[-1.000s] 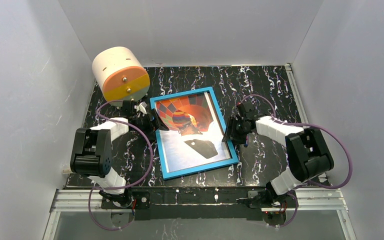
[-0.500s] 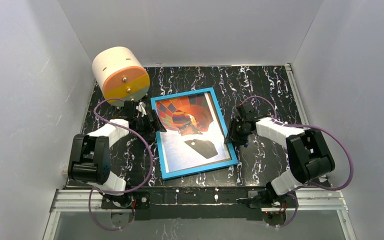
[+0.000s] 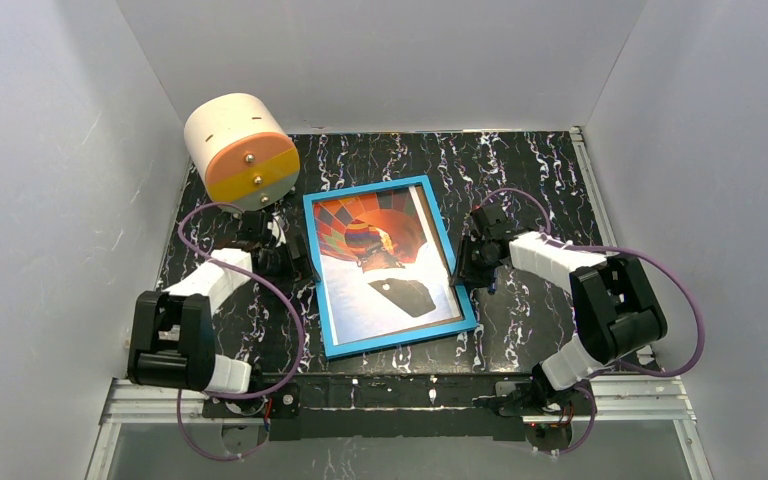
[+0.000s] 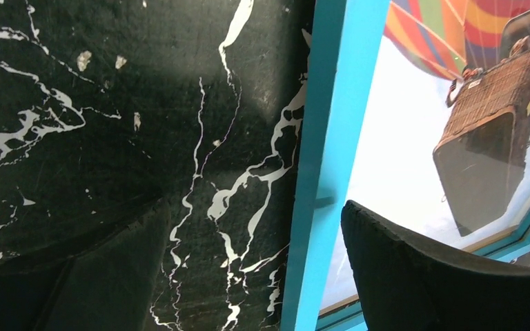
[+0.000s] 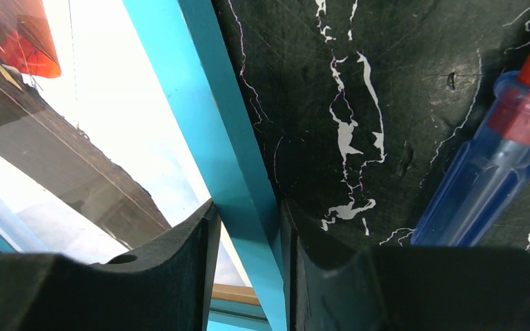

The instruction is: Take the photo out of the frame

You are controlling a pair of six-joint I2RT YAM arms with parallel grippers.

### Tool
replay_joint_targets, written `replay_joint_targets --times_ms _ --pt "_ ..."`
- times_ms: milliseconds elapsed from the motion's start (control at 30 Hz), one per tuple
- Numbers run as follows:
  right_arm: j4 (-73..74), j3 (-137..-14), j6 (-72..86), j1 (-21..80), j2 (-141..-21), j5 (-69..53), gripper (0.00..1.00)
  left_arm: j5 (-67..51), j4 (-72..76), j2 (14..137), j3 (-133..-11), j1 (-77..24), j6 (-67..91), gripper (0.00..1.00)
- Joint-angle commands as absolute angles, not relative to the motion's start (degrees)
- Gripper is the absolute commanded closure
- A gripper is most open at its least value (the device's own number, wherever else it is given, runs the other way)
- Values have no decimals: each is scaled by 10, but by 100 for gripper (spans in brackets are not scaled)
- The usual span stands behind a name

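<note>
The frame [image 3: 400, 337] is bright blue and lies flat on the black marbled table [image 3: 520, 170]. The photo [image 3: 380, 270], a hot-air balloon print, sits inside it. My right gripper [image 3: 463, 268] is at the frame's right rail. In the right wrist view, it [image 5: 248, 221] is closing on that blue rail [image 5: 200, 124], with one finger over the photo [image 5: 110, 103]. My left gripper [image 3: 292, 258] is at the frame's left rail. In the left wrist view, it [image 4: 252, 227] is open wide, straddling the rail [image 4: 324, 138], with one finger over the photo [image 4: 400, 158].
A white and orange cylinder [image 3: 242, 150] stands on the table's back left corner. A blue pen with a red cap [image 5: 497, 152] lies on the table just right of my right gripper. Grey walls close in the left, back and right sides.
My left arm has drawn back to the left and towards me, so its gripper covers less of the frame's left edge. The right gripper has stayed on the right rail.
</note>
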State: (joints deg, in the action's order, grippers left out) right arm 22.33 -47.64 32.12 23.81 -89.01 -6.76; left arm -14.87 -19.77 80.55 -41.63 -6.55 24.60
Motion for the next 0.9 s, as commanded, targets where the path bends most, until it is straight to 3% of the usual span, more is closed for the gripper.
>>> replay_joint_targets --times_ms 0,100,200,600,867 --pt "242 -493 303 240 -900 -41 60 -132 -232 776 -406 -63 226 9" --pt "250 -505 299 241 -893 -32 63 -117 -234 770 -408 -63 226 9" --pt "256 -521 286 243 -886 -36 81 -98 -241 764 -413 -63 227 9" --pt "299 -567 284 259 -835 -7 90 18 -249 649 -410 -63 240 9" --pt "307 -572 332 354 -790 78 98 80 -249 575 -410 -63 250 7"
